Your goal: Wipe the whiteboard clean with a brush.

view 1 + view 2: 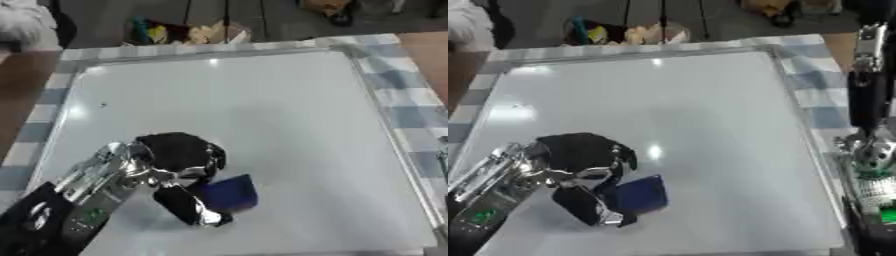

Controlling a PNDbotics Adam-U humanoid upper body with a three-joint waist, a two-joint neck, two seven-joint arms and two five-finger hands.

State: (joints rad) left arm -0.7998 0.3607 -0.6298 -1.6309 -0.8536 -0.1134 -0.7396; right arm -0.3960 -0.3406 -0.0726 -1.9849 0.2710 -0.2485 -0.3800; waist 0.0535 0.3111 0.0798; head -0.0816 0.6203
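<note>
The right eye view shows something the left eye view lacks: the robot's right arm [866, 100] runs down the right edge of the picture, black above and silver with a green patch lower down, beside the whiteboard's right frame. Its hand shows there too, pointing upward, with the fingers at the top. The left eye view in turn shows more of the brown table [22, 95] to the left of the checked cloth [411, 95], and a small dark speck [103, 105] on the board's upper left part.

The whiteboard [262, 110] lies flat on the blue-and-white checked cloth, its surface pale and glossy with a few bright reflections. The left hand [179, 155] comes in from the lower left corner and rests on the lower left part of the board. Its fingers are curled down over a dark blue brush [229, 192], and the thumb [188, 205] reaches in from below, with the brush at their tips (most of it sticks out past the hand). The brush lies on the board's surface, just below and to the right of the black back of the hand, well away from the frame on every side.
</note>
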